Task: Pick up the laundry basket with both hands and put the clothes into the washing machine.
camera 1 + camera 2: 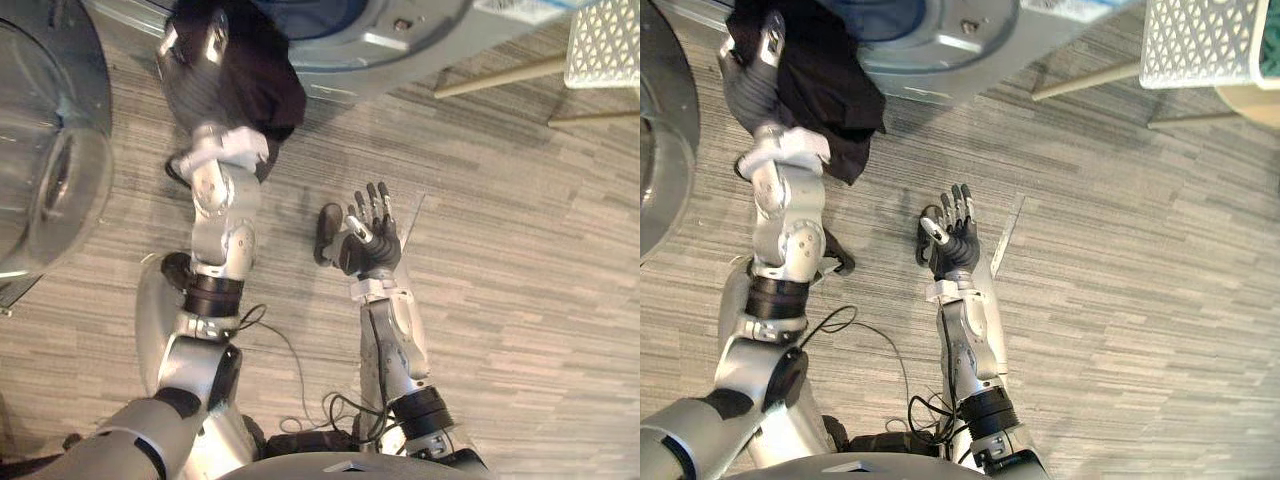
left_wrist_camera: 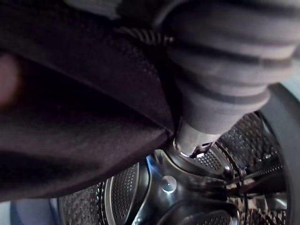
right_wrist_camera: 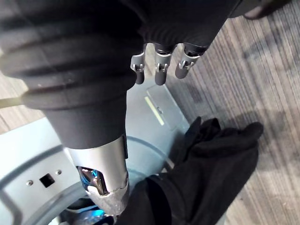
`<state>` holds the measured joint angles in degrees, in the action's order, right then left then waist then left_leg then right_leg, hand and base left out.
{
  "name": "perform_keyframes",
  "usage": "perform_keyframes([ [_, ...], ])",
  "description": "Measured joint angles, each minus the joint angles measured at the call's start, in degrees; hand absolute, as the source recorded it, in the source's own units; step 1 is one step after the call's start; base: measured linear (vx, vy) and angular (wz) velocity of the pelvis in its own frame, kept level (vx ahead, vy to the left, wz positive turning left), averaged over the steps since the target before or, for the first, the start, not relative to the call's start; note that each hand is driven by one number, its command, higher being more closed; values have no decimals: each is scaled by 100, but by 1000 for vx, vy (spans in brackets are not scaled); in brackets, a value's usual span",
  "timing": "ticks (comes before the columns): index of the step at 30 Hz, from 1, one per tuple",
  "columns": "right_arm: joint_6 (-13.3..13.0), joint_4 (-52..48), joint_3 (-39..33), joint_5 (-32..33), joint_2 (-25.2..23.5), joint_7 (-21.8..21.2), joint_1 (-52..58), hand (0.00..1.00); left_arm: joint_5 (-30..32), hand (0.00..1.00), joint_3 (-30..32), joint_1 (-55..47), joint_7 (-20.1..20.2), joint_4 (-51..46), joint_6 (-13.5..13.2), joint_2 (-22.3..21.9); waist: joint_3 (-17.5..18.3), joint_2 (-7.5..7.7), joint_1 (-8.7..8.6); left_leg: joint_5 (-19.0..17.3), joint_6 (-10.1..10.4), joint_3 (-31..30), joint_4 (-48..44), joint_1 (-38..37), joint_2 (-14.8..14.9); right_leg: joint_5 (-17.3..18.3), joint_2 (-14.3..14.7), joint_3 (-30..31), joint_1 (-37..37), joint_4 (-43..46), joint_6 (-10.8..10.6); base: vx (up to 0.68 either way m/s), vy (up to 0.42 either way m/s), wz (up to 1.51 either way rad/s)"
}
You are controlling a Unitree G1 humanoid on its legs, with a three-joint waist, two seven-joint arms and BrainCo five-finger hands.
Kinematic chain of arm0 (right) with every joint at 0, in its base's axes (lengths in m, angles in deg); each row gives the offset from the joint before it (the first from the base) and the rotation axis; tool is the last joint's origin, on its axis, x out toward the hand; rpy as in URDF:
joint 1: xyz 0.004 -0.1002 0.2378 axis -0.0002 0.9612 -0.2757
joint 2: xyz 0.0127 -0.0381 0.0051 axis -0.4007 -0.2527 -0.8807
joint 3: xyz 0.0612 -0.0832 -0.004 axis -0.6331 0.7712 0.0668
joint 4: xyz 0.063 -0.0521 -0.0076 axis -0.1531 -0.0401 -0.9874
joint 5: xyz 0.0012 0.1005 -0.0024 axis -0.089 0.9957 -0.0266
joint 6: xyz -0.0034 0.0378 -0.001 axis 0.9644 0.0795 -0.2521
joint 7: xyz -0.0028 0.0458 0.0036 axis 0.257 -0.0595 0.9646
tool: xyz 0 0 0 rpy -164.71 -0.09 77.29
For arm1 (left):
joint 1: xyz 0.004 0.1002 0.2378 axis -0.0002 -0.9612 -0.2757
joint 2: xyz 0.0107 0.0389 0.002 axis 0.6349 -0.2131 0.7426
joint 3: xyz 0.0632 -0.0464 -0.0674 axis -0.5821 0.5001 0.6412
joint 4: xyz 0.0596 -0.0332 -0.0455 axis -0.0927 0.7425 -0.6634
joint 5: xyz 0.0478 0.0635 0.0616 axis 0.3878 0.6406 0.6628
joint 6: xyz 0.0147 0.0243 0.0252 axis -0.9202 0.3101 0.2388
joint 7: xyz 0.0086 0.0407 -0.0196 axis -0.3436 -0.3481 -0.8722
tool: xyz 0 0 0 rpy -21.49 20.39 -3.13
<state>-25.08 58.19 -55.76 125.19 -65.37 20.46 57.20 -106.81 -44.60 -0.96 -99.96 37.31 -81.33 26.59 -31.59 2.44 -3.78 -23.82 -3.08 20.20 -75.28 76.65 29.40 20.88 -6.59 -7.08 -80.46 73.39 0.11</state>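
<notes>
Left wrist view looks past one black garment (image 2: 70, 117) into washing machine drum (image 2: 122, 197), eye views add left hand (image 1: 183, 75) carrying it, fingers hidden, grip unclear, right hand (image 1: 372, 250) fingers released, one white laundry basket (image 1: 603, 40) apart.

**Streaked grey-brown floor, pale wooden legs at top right**

Floor (image 1: 520, 260) — grey-brown, with fine streaks in long narrow bands, some bands lighter and some darker. The same surface covers all the ground seen, including in the right wrist view. A thin pale line (image 1: 1006, 238) slants across the streaks near the middle. At top right are two slender pale wooden legs, an upper leg (image 1: 500, 77) and a lower leg (image 1: 595, 117), both slanted over the floor. A tan rounded edge (image 1: 1252, 105) sits by the lower leg — seat or top, cannot tell. Light is even and the shadows soft.
</notes>
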Motion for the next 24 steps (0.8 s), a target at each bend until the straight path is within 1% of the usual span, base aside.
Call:
perform_keyframes([
  [1, -6, -52, 68, 60, 7, -37, 9, 0, -18, 100, 50, 330, -18, 100, 11, 212, 0, 1, -48, 6, 1, 30, -9, 58, 17, -50, 4, 18, -83, -8, 6, -77, -11, -6],
  [2, -5, -77, 103, 123, 9, -97, 13, 0, -51, 100, 56, 503, -21, 170, 15, 296, 0, 1, -66, 9, -2, 38, -16, 80, 22, -69, 6, 25, -116, -9, 10, -103, -18, -9],
  [3, -2, -183, 158, 264, 12, -221, 25, 0, -134, 100, 40, 930, -22, 293, 42, 573, -1, 0, -123, 13, -2, 43, -37, 147, 35, -105, 17, 32, -189, -14, 16, -77, -16, -7],
  [5, -5, -335, 184, 418, 14, -259, 67, 0, -216, 100, 8, 1409, -21, 461, 63, 851, -2, -2, -149, 13, -7, 51, -60, 227, 79, -134, 50, 33, -261, -31, 17, -59, -16, -9],
  [7, -12, -591, 241, 681, 19, -417, 139, 0, -213, 100, -156, 2048, 25, 677, 96, 1229, -7, 4, -196, 60, -104, 118, -66, 325, 127, -198, 79, 61, -406, -57, 25, -34, -14, -9],
  [8, -12, -639, 246, 728, 19, -450, 140, 0, -213, 100, -195, 2208, 25, 783, 98, 1324, -11, 11, -211, 55, -113, 149, -67, 331, 138, -220, 82, 77, -436, -56, 48, 0, 0, 0],
  [9, -14, -705, 249, 833, 20, -475, 141, 0, -213, 100, -258, 2565, 28, 1084, 136, 1453, -14, 10, -243, 51, -122, 214, -67, 349, 154, -235, 91, 116, -507, -56, 42, -15, -7, -5],
  [10, -13, -805, 258, 927, 22, -489, 141, 0, -215, 100, -323, 2931, 43, 1414, 233, 1583, -15, 11, -277, 42, -138, 255, -67, 375, 163, -245, 108, 147, -568, -65, 30, -20, -6, -6],
  [12, -13, -927, 280, 1074, 23, -515, 140, 0, -222, 100, -379, 3441, 110, 1841, 348, 1710, -16, 11, -322, 35, -147, 267, -65, 450, 199, -273, 149, 150, -640, -111, -2, -22, 10, -11],
  [13, -14, -1079, 276, 1144, 24, -532, 140, 0, -237, 100, -592, 3979, 202, 2206, 473, 1848, -17, 11, -336, 34, -149, 286, -38, 552, 226, -328, 192, 152, -739, -187, -17, -29, 23, -11],
  [14, -19, -1136, 270, 1177, 24, -553, 139, 0, -273, 100, -700, 4197, 274, 2339, 528, 1901, -17, 11, -343, 34, -150, 320, -21, 575, 229, -343, 191, 161, -777, -211, -14, -35, 34, -7],
  [15, -13, -1225, 270, 1187, 27, -564, 137, 0, -350, 100, -969, 4626, 408, 2547, 668, 2004, -23, 6, -367, 34, -151, 346, -5, 627, 226, -367, 190, 173, -842, -243, -21, -30, 36, -1],
  [17, 0, -1370, 203, 1304, 28, -560, 137, 0, -498, 100, -1460, 5328, 664, 2690, 863, 2098, -24, 8, -389, 31, -158, 358, 14, 714, 220, -389, 186, 170, -922, -285, -35, -34, 46, 0],
  [18, 6, -1407, 164, 1304, 28, -561, 137, 0, -498, 100, -1565, 5451, 739, 2751, 896, 2159, -24, 8, -388, 31, -158, 367, 31, 726, 213, -393, 185, 172, -936, -302, -36, -31, 47, 2],
  [19, 36, -1491, -27, 1289, 29, -563, 137, 0, -576, 100, -1734, 5575, 783, 2779, 914, 2329, -24, 8, -380, 31, -158, 394, 67, 744, 204, -401, 184, 178, -963, -347, -37, -30, 50, 4],
  [20, 36, -1511, -379, 1286, 28, -560, 138, 0, -713, 100, -1835, 5710, 739, 2750, 913, 2339, -24, 8, -378, 31, -158, 408, 106, 766, 198, -412, 184, 170, -973, -401, -54, -30, 54, 4],
  [21, 32, -1505, -577, 1284, 21, -550, 138, 0, -771, 100, -1895, 5748, 673, 2731, 887, 2370, -24, 8, -379, 31, -158, 414, 138, 778, 190, -423, 184, 165, -976, -442, -67, -29, 67, 1],
  [22, 15, -1468, -885, 1285, 7, -525, 142, 0, -893, 100, -1954, 5772, 558, 2576, 845, 2418, -24, 8, -386, 31, -158, 450, 198, 792, 182, -458, 188, 161, -985, -542, -82, -30, 100, -4],
  [23, -10, -1425, -1072, 1306, 31, -441, 146, 0, -982, 100, -1979, 5773, 382, 2468, 704, 2438, -25, 6, -407, 31, -159, 513, 255, 792, 181, -495, 196, 174, -995, -644, -103, -26, 105, -8],
  [24, -12, -1427, -1095, 1315, 28, -416, 158, 0, -1009, 100, -1976, 5773, 292, 2441, 654, 2438, -27, 9, -419, 32, -160, 526, 266, 793, 186, -515, 203, 173, -995, -682, -111, -21, 110, -13],
])
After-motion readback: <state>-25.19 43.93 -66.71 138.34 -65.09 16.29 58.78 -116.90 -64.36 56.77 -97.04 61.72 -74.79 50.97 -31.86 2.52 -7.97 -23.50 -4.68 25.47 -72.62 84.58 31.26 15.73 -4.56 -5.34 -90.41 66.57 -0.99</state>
